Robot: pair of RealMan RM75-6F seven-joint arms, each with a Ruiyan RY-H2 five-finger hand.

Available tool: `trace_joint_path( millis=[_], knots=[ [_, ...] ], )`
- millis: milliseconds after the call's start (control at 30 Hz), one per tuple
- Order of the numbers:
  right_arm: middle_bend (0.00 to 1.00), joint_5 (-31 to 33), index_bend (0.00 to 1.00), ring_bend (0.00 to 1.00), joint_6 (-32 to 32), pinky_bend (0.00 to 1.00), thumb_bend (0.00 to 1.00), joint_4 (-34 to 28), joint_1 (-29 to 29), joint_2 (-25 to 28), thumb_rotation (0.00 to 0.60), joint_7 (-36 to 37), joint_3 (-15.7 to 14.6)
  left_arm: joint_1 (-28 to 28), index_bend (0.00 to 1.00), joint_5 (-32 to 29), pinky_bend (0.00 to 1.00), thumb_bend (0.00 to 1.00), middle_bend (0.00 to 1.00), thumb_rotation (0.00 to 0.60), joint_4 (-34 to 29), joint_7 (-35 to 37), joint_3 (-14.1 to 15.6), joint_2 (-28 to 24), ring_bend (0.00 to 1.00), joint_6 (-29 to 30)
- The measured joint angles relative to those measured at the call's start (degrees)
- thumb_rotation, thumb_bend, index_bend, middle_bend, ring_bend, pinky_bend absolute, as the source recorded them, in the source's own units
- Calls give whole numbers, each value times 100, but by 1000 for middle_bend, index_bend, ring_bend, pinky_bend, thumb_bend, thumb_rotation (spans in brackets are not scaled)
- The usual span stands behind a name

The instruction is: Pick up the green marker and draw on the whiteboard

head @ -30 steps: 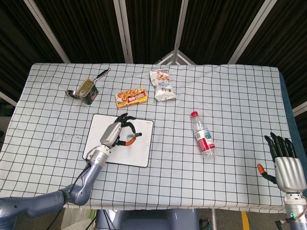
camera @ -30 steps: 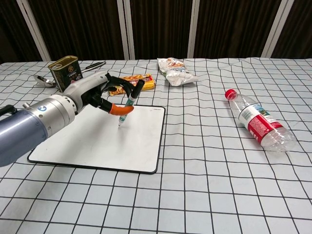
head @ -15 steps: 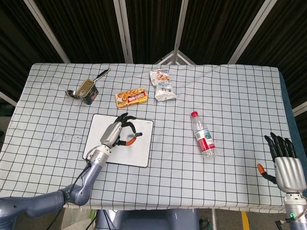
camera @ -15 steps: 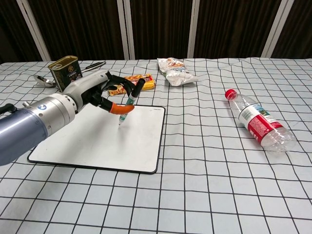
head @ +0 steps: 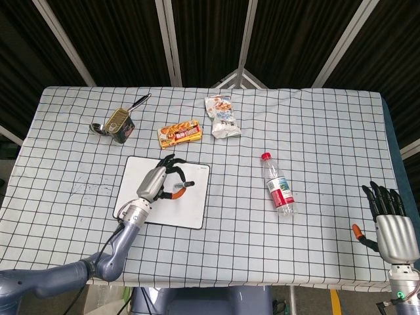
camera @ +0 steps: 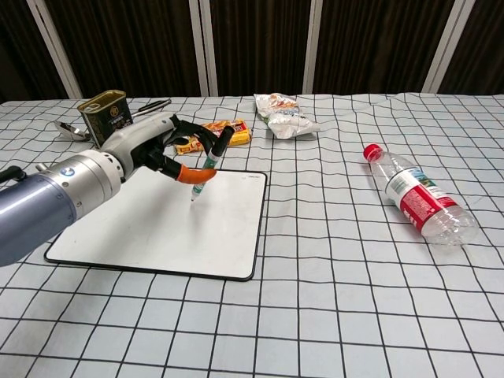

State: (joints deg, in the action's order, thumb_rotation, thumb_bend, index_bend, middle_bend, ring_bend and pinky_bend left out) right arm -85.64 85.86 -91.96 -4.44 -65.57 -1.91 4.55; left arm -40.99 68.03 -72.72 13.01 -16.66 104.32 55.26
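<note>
Marker (camera: 209, 168) sits pinched in our left hand (camera: 150, 150), tip just above the whiteboard (camera: 165, 228); a loose pinch could let it twist or slip when pressed down.

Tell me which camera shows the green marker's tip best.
The chest view. It sees the green marker from the side, tilted in the left hand, its tip pointing down over the whiteboard. The head view looks down from far away; there the marker is a small sliver, foreshortened between the fingertips.

A whiteboard (camera: 157, 224) lies on the counter (camera: 331, 299); a can (camera: 107, 116) behind it, a bottle (camera: 416, 203) to its right.
</note>
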Motion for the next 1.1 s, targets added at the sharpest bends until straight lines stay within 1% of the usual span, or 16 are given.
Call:
trace_joint_path(
  millis=[667, 1100],
  knots=[
    [0, 20, 0, 0, -13, 0, 312, -15, 1, -2, 600, -28, 2, 39, 752, 2, 63, 486, 179, 600, -146, -66, 30, -134, 23, 3],
    [0, 24, 0, 0, -14, 0, 313, -12, 1, 6, 600, -23, 7, -2, 755, -68, 63, 486, 181, 600, -47, -200, 80, -55, 23, -88]
  ],
)
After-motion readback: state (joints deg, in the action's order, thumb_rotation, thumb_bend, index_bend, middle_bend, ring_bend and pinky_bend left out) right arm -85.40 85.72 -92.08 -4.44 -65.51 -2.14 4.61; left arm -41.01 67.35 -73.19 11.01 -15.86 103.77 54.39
